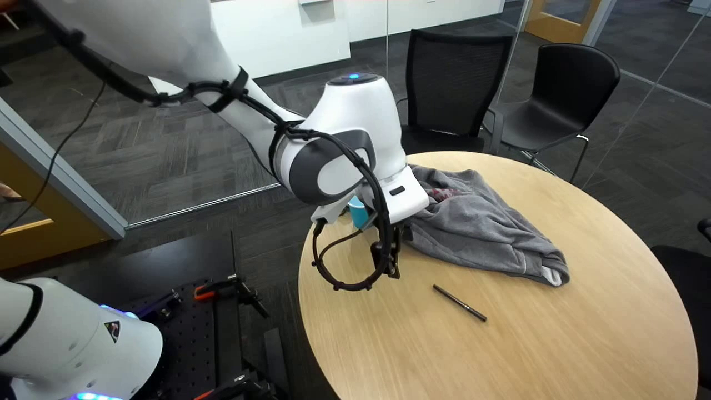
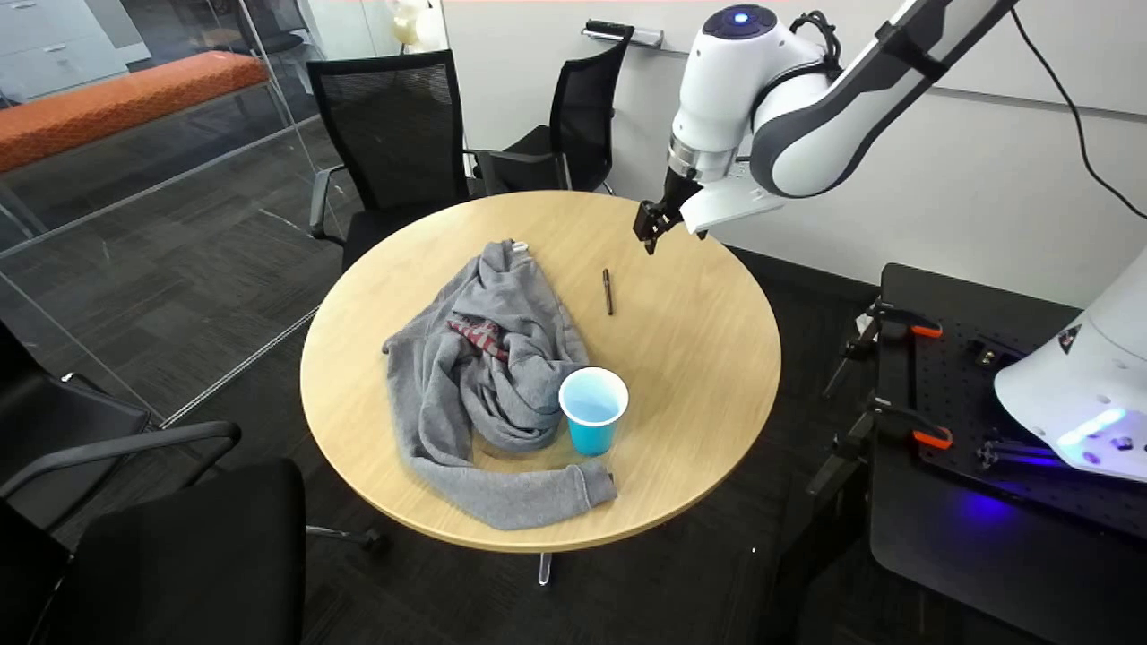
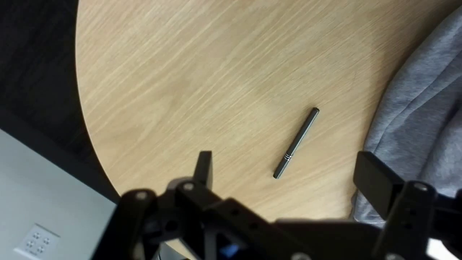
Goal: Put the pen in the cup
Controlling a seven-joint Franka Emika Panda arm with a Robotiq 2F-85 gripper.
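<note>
My jaws stand wide apart above the wooden surface [image 3: 162, 83], holding nothing. In my wrist view the dark pen [image 3: 296, 142] shows between them; it lies flat on the surface below, near the grey cloth [image 2: 511, 385] but not touching it. In both exterior views I see the light-blue cup [image 2: 592, 414] standing upright beside the cloth, well apart from the pen; whether cup and cloth touch, I cannot tell.
</note>
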